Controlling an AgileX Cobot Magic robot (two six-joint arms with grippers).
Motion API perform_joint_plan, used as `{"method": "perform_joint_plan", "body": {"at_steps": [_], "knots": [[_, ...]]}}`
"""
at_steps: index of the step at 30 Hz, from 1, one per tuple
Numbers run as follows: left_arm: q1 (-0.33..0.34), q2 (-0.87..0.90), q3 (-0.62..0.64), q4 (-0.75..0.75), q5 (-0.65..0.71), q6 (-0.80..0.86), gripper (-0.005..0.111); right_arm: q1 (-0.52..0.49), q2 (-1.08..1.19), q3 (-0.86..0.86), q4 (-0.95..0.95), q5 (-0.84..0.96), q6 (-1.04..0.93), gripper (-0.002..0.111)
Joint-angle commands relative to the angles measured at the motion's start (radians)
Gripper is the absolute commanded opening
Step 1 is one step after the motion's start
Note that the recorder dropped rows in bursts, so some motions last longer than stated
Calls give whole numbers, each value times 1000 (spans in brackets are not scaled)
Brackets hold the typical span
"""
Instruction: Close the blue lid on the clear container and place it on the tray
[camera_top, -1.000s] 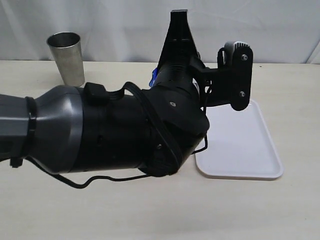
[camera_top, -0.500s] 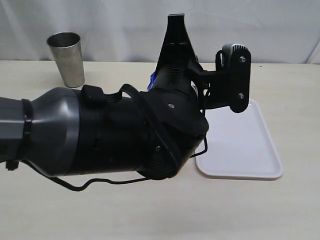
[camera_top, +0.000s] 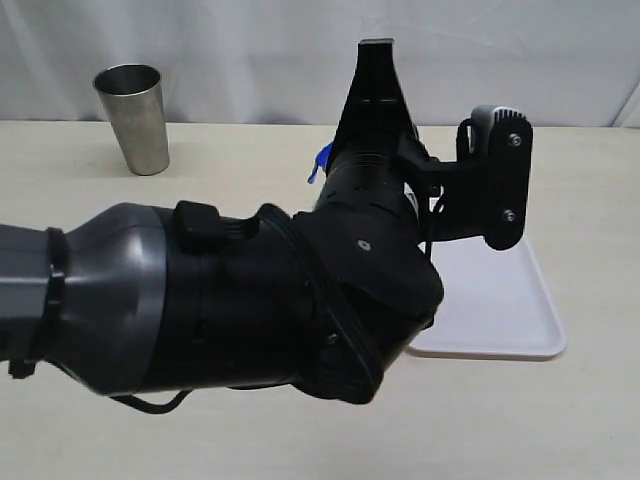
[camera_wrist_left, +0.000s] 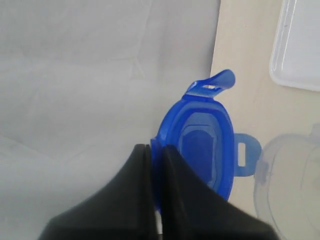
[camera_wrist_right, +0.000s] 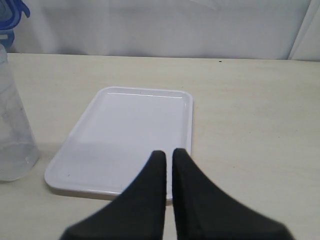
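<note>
Left gripper (camera_wrist_left: 156, 146) is closed on one edge of the blue lid (camera_wrist_left: 202, 145), holding it in the air above and slightly to one side of the open mouth of the clear container (camera_wrist_right: 11, 125). The container stands on the table (camera_wrist_right: 250, 100) just beside the tray (camera_wrist_right: 130, 125), and the right gripper (camera_wrist_right: 169, 152) is closed on nothing near the tray. Risk: lowered from this offset, edge-only pinch, the lid may seat tilted, trap a flap (camera_wrist_left: 220, 80) under the rim, or topple the unsupported container.
</note>
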Motion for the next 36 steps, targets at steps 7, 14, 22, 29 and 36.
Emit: {"method": "perform_joint_plan", "body": {"at_steps": [7,14,22,29,36], "knots": [[-14,-11,1,-41,37,-11,0,-5,-5,3,0,-3,1,5],[-55,-11,1,-64,50,-11,0,-5,-5,3,0,-3,1,5],[-77,-11,1,-134,55,5,0,-5,-5,3,0,-3,1,5],[-84,-7,1,-224,56,50,0,-5,-5,3,0,-3,1,5],[-84,-5,1,-267,9,50,0,-5,-5,3,0,-3,1,5]]}}
